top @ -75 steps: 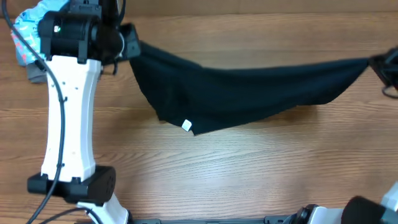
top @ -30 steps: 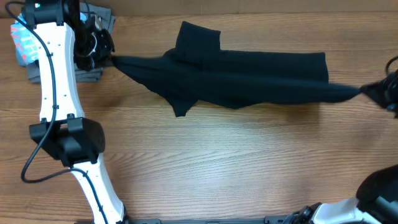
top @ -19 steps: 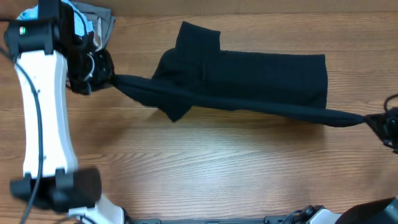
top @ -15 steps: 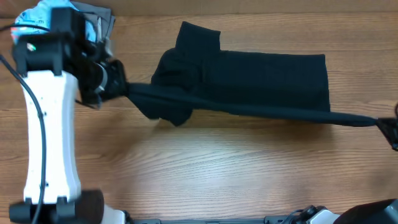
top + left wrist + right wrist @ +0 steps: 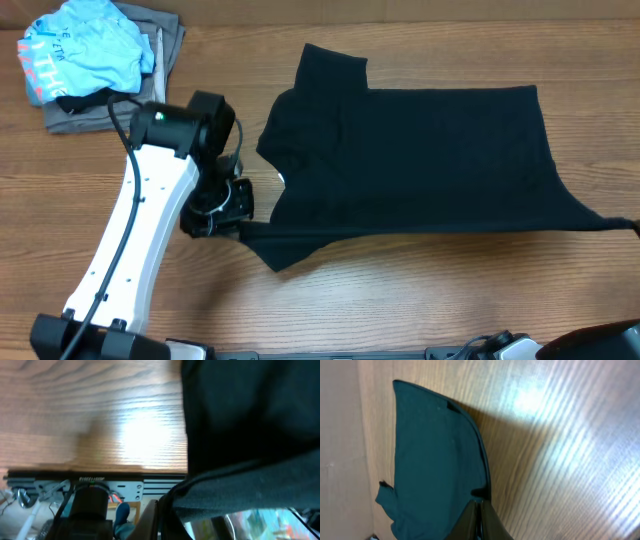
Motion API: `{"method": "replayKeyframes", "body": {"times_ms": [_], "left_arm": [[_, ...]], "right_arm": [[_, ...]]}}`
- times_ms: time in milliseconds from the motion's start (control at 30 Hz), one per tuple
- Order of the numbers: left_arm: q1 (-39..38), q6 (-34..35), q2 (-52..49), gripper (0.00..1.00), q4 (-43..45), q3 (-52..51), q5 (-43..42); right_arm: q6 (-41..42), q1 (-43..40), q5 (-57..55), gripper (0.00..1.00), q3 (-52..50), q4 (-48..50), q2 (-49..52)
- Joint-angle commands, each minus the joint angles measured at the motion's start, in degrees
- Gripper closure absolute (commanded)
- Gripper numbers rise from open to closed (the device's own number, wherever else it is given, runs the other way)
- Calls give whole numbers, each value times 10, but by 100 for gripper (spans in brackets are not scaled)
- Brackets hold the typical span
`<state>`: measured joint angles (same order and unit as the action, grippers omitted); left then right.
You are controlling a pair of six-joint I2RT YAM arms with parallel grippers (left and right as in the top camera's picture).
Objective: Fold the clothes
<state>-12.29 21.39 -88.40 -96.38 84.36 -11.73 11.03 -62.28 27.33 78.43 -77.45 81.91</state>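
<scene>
A black shirt (image 5: 420,160) lies spread flat across the center and right of a wooden surface (image 5: 400,300), one sleeve pointing toward the top edge of the overhead frame. The left fingers (image 5: 222,212), at the end of a white arm (image 5: 140,230) reaching in from the lower left, grip the shirt's lower-left corner. Its near side edge runs taut to the far right edge. There, in the right wrist view, the right fingers (image 5: 470,525) are pinched closed on the shirt's opposite corner at bottom center. In the left wrist view dark cloth fills the right half. A light blue T-shirt (image 5: 80,55) rests on gray folded clothes (image 5: 165,40) in the upper left.
</scene>
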Motion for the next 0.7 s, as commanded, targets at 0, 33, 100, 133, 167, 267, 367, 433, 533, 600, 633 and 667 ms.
{"method": "replayKeyframes", "body": {"times_ms": [0, 33, 100, 133, 167, 267, 367, 433, 533, 600, 633, 667], "left_arm": [[3, 56, 66, 96, -5, -17, 51], [3, 64, 80, 96, -5, -19, 51], [-2, 72, 106, 96, -5, -25, 40], [-6, 72, 120, 96, -5, -29, 35], [-9, 72, 131, 96, -5, -33, 30], [-24, 85, 162, 96, -5, -57, 24], [-49, 105, 179, 96, -4, -93, 20], [-68, 114, 181, 96, -2, -119, 18], [-97, 121, 180, 96, 21, -161, 5], [-119, 121, 180, 96, 46, -187, -12], [-132, 123, 180, 96, 61, -199, -19], [-146, 133, 180, 96, 75, -208, -18]], "right_arm": [[18, -16, -25, 96, 10, 4, -8], [26, -19, -25, 96, 9, 4, -9], [32, -22, -25, 96, 9, 5, -10], [32, -23, -25, 96, 9, 4, -10], [32, -23, -26, 96, 8, 2, -10], [32, -23, -35, 96, 3, -4, -10], [45, -23, -49, 96, -8, 4, -13], [45, -23, -48, 96, -12, 7, -13], [57, -23, -56, 96, -12, 6, -14], [60, -23, -59, 96, -12, 6, -13], [67, -23, -64, 96, -12, 4, -14], [73, -23, -70, 96, -12, 2, -14]]}}
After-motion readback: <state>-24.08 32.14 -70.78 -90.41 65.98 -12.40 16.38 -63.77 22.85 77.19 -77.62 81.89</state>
